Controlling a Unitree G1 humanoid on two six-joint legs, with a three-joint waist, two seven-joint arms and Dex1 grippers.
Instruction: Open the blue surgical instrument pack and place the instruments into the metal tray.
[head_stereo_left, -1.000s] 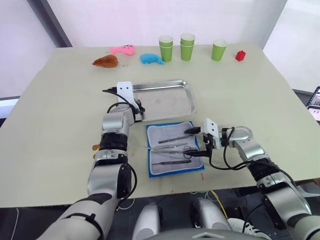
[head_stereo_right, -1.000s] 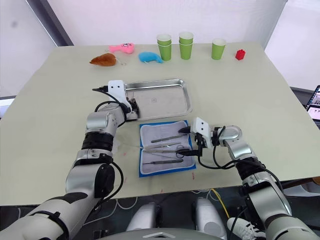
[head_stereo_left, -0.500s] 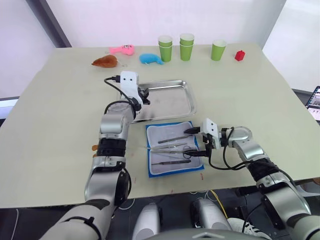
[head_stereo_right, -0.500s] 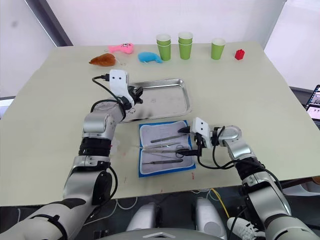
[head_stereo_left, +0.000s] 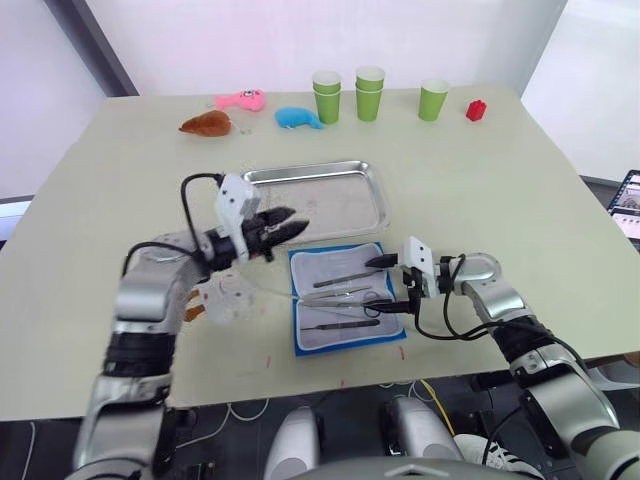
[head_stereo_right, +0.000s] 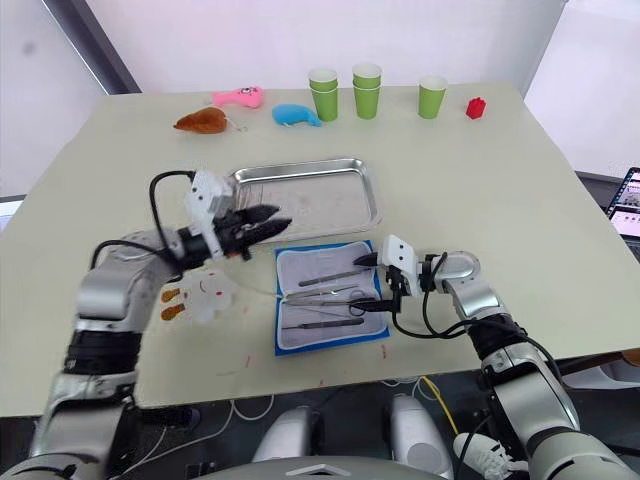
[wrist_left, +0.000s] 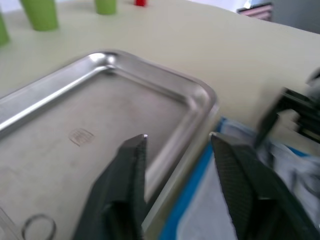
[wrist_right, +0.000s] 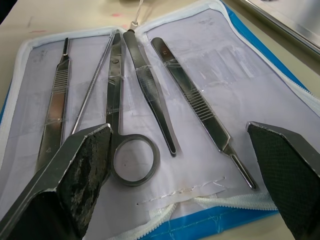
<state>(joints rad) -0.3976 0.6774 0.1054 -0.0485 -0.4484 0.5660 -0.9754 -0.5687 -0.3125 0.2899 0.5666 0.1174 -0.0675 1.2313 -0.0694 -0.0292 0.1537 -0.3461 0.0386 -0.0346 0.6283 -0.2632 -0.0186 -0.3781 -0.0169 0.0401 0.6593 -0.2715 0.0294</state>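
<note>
- We are seeing the bright blue fabric instrument pack (head_stereo_left: 342, 309) lying unfolded on the pale worktop (head_stereo_left: 500, 180), its pale lining up, just in front of the shallow shiny steel tray (head_stereo_left: 318, 196) and almost touching its near rim.
- We are holding the right tool (head_stereo_left: 394, 283) spread wide over the pack's right edge, gripping nothing — the slim silver instruments (wrist_right: 135, 95), namely scissors, forceps, tweezers and a thin handle, are lying right between its fingers in the right wrist view.
- We are holding the left tool (head_stereo_left: 284, 221) parted and empty above the tray's near-left corner.
- The instruments are looking tucked under clear straps, so we are judging that a pull from the right tool could drag the whole light pack along instead of freeing one piece.
- They are lying close together and flat on the lining — a wide pinch could catch two at once, or slide off the smooth metal.
- With the left tool hanging so near the tray rim, a careless reach towards the pack could knock the tray.
- In the left wrist view a small ring (wrist_left: 37, 225) is lying on the tray floor; we are not able to tell what it belongs to.
- The pack's right edge is partly covered by the right tool in the head views, and the straps are hard to make out there.
</note>
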